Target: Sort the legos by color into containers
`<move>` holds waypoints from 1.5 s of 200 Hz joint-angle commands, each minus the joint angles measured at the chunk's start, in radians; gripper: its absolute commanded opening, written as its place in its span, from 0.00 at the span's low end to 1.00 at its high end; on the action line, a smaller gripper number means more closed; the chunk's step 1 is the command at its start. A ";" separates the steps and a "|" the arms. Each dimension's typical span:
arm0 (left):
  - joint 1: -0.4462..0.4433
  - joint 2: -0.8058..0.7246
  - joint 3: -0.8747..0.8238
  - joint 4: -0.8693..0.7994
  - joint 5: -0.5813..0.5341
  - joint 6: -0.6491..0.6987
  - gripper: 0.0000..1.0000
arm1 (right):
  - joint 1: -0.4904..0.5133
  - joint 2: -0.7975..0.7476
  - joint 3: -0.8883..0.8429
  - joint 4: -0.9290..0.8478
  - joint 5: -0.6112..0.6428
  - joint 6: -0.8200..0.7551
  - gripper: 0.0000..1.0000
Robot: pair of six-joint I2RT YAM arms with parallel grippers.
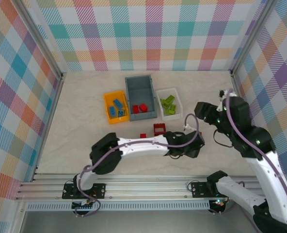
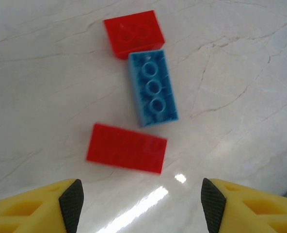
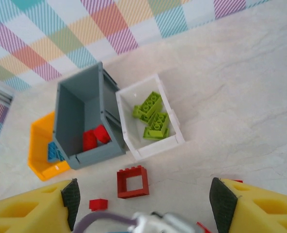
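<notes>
From my right wrist camera, the orange bin hides partly behind the grey bin, so I barely see the blue bricks in it. A red bit pokes out behind my right gripper (too little to tell its shape). From above, the green bricks look to be three or four.

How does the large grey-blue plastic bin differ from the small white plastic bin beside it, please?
The grey-blue plastic bin is larger and deeper than the white plastic bin. The grey-blue bin holds red bricks; the white bin holds lime green bricks. Both are open-topped rectangular bins standing side by side.
</notes>
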 commanded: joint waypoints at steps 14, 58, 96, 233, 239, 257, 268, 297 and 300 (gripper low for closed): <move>0.007 0.185 0.279 -0.155 -0.052 0.076 0.70 | -0.002 -0.126 0.036 -0.054 0.071 0.029 0.77; 0.016 0.398 0.577 -0.310 -0.098 0.080 0.71 | -0.002 -0.138 0.070 -0.111 0.079 0.023 0.78; 0.042 0.452 0.605 -0.298 -0.081 0.080 0.68 | -0.002 -0.140 0.049 -0.100 0.062 0.033 0.78; 0.091 -0.090 0.106 -0.132 -0.220 0.016 0.28 | -0.002 -0.077 -0.036 0.015 -0.125 -0.054 0.76; 0.110 -0.145 0.049 -0.129 -0.219 -0.001 0.28 | -0.002 -0.068 -0.051 0.054 -0.189 -0.079 0.77; 0.185 -0.291 -0.108 -0.134 -0.204 -0.044 0.28 | -0.001 -0.031 -0.113 0.187 -0.420 -0.140 0.77; 0.248 -0.373 -0.201 -0.130 -0.187 -0.045 0.28 | 0.004 -0.003 -0.149 0.262 -0.522 -0.154 0.77; 0.472 -0.537 -0.394 -0.109 -0.117 -0.030 0.28 | 0.166 0.109 -0.151 0.353 -0.446 -0.212 0.76; 0.498 -0.550 -0.406 -0.105 -0.110 -0.023 0.28 | 0.192 0.125 -0.146 0.358 -0.423 -0.218 0.75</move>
